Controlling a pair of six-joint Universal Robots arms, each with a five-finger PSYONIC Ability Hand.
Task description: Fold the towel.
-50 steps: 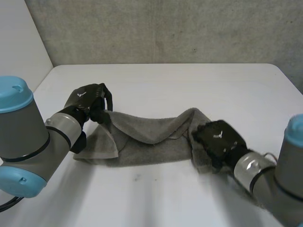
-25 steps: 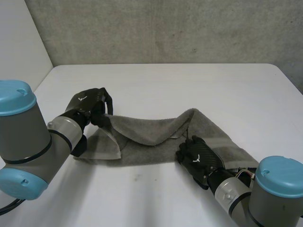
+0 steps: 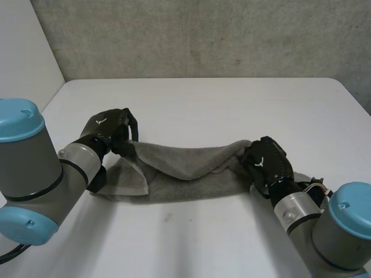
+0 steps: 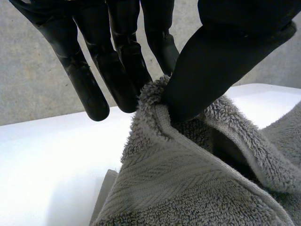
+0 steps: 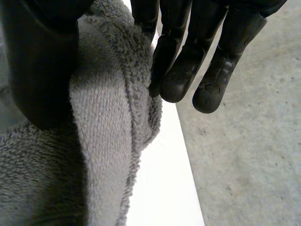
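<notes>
The right end of the towel [image 3: 185,167] lies partly hidden under the right robot hand [image 3: 266,162], and its left corner is covered by the left robot hand [image 3: 108,125].

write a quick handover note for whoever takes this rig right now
Left hand: shut on the towel, pinching an edge at its left end between thumb and fingers.
Right hand: shut on the towel, pinching a fold at its right end.
Towel: stretched between the hands on the white table, rumpled, one long edge partly turned over.
Done: both ends gripped.
Left: carry the fold across and lay it flat.
</notes>
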